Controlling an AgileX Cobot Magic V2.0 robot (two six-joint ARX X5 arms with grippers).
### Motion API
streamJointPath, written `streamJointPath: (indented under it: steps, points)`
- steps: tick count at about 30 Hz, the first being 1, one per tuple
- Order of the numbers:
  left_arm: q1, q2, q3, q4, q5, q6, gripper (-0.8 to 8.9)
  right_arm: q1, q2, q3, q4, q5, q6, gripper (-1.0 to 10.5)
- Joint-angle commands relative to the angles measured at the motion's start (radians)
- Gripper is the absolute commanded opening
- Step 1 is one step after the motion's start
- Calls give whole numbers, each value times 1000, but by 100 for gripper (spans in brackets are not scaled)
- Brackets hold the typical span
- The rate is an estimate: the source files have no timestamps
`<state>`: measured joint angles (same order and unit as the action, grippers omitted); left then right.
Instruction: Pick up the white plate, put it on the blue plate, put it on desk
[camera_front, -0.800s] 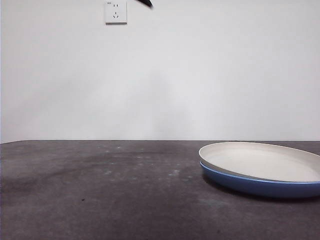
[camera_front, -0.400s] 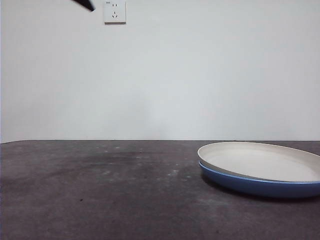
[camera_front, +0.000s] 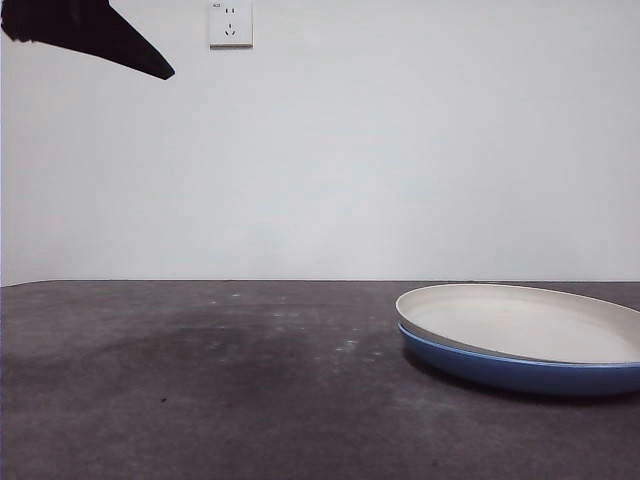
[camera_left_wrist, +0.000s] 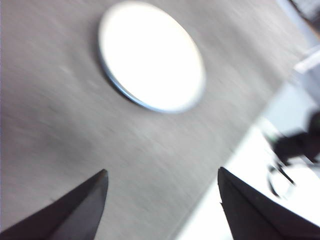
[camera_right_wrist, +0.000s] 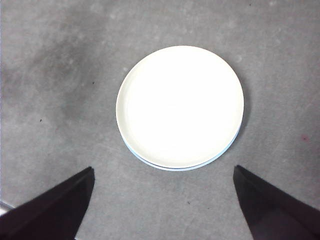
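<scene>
Two pincers hang spread and empty above your tabletop (camera_front: 200, 400): at far left the left pincer (camera_left_wrist: 162, 210) sits off to one side, while the white plate (camera_front: 525, 322) rests nested on the blue plate (camera_front: 500, 370) at right, squarely below your nearer right pincer (camera_right_wrist: 162, 200).
</scene>
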<state>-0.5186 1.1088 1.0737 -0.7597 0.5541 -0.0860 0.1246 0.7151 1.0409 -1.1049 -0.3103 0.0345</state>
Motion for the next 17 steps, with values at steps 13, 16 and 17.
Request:
streamJointPath:
  steps: [13,16,17]
  points:
    - [-26,8,7,23,19,45,339,-3,74,-8,19,105,38,444]
    - [-26,8,7,22,19,46,339,-23,117,-67,87,102,58,444]
    - [-26,8,7,21,19,47,339,-31,134,-90,116,95,67,444]
